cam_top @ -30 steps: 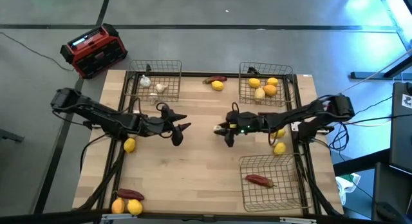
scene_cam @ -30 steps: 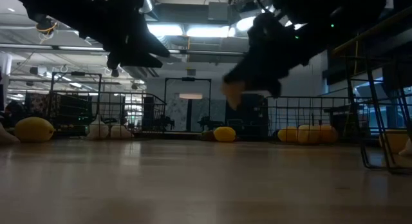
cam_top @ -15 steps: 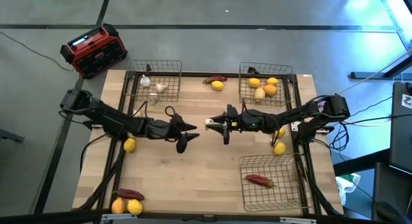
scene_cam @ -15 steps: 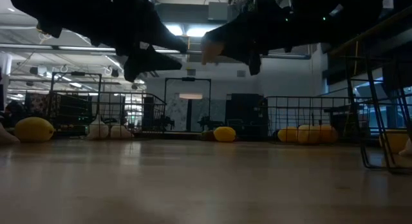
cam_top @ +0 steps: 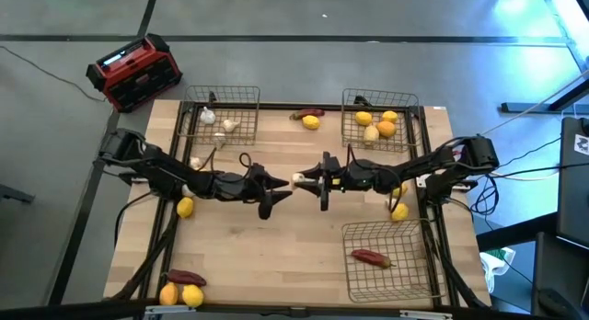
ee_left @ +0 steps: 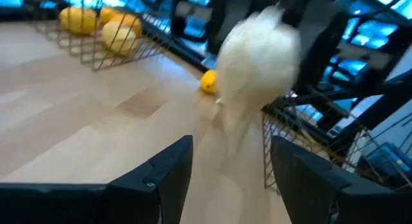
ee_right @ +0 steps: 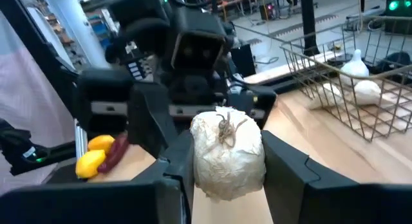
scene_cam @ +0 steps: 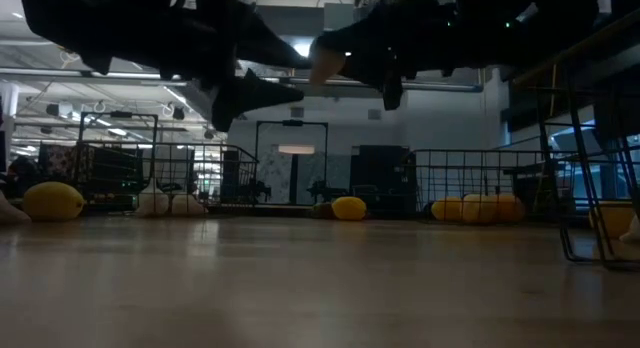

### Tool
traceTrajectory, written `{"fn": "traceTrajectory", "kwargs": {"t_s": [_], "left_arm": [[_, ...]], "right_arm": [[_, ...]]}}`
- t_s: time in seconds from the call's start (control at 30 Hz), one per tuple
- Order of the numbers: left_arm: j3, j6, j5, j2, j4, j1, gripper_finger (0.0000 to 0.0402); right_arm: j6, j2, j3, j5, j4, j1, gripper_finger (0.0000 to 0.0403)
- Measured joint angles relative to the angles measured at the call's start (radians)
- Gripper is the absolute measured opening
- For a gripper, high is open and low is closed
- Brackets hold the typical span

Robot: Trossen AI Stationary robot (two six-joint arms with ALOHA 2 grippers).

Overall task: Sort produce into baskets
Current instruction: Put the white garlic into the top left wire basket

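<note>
Whitish and knobbly, a papery garlic bulb (ee_right: 226, 152) sits clamped between the two dark fingers of the right hand (cam_top: 302, 178), whose arm stretches level above the middle of the wooden desk (cam_top: 276, 246) with the bulb held clear of the boards. Facing it, the left hand (cam_top: 283, 188) reaches in on its own outstretched arm with its fingers spread wide and holding nothing, its tips just beside the bulb. Three shallow grey wire-mesh baskets stand well apart from the bulb, two (cam_top: 221, 111) (cam_top: 382, 119) at the desk's far edge and one (cam_top: 386, 257) at its near right corner.
</note>
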Motion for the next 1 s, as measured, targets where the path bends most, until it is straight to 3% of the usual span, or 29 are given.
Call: {"fn": "traceTrajectory", "kwargs": {"t_s": [0.27, 1.0], "left_arm": [[0.002, 0.054, 0.004, 0.002, 0.059, 0.008, 0.0193], [0.002, 0.135, 0.06, 0.001, 0.063, 0.004, 0.0023]], "right_arm": [[-0.023, 0.026, 0.041, 0.005, -0.001, 0.034, 0.0125], [-0.043, 0.06, 0.114, 0.01, -0.059, 0.035, 0.0127]]}}
